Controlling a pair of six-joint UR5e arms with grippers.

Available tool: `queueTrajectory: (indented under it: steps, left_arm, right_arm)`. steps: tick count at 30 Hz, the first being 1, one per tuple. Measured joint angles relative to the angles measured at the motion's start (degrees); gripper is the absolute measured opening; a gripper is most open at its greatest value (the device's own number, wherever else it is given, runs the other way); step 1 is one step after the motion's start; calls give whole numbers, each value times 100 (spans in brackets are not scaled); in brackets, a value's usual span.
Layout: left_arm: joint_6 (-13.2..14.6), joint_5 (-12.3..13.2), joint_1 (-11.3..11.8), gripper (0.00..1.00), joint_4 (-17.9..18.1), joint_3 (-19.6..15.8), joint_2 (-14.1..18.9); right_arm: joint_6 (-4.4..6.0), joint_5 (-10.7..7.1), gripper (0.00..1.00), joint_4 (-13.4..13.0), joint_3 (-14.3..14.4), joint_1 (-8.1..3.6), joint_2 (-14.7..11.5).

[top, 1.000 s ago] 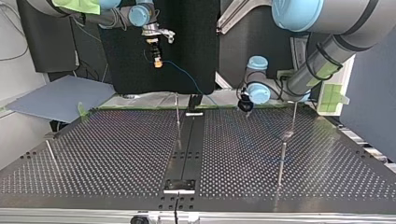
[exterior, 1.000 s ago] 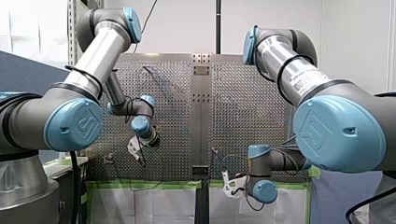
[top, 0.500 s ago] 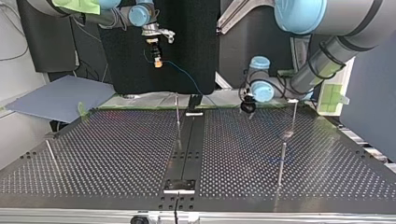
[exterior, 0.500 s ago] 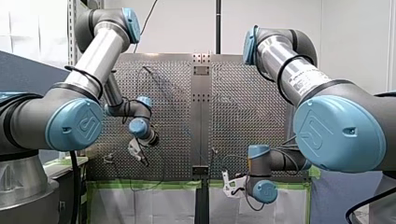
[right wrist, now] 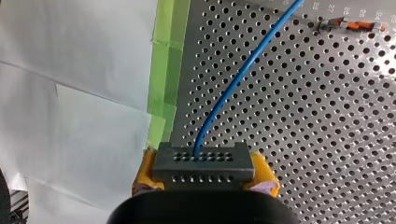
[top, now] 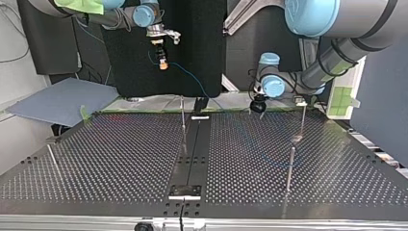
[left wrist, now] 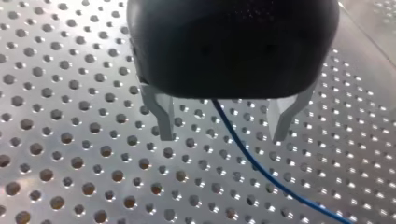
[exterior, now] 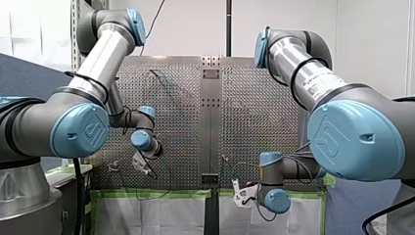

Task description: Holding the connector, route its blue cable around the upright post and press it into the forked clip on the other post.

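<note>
In the right wrist view my right gripper (right wrist: 201,181) has its yellow pads (right wrist: 144,173) shut on a dark grey connector (right wrist: 201,161). The blue cable (right wrist: 243,70) leaves the connector and runs out over the perforated table. The top view shows that gripper (top: 162,60) held high above the table's far edge. My left gripper (left wrist: 222,133) is open just above the plate, and the blue cable (left wrist: 247,158) passes between its metal fingers (left wrist: 161,116) untouched. In the top view it (top: 260,105) hangs near the far edge, between a thin upright post (top: 183,115) and another post (top: 302,118).
Two more posts stand on the table (top: 120,159), one at the top view's right front (top: 290,168) and one at its left (top: 52,156). A dark rail (top: 192,149) runs down the middle. Green tape (right wrist: 168,70) and white sheets border the edge by my right gripper.
My left gripper has moved toward the top view's right along the far edge and a little lower. My right gripper has held still with the connector.
</note>
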Motion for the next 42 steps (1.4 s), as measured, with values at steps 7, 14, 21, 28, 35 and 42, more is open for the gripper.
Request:
queueTrajectory:
  steps: [7,14,21,28,35,42]
  left_arm:
    - [-358,-17,66,98,313,-98,0]
    - [-690,-52,97,98,634,-331,0]
    - [-1057,-192,130,98,882,-511,-2]
    - [-1505,-295,178,98,1074,-661,-3]
    - [-1858,-440,221,98,898,-683,-2]
    - [-2151,-533,275,98,954,-840,-1]
  right_arm:
    - [0,0,0,-4,-1,2,0]
    - [0,0,0,-16,-1,3,0]
    - [0,0,0,-10,0,3,0]
    - [0,0,0,-9,-1,5,0]
    - [0,0,0,-17,0,4,0]
    - [1,0,0,-26,-6,4,0]
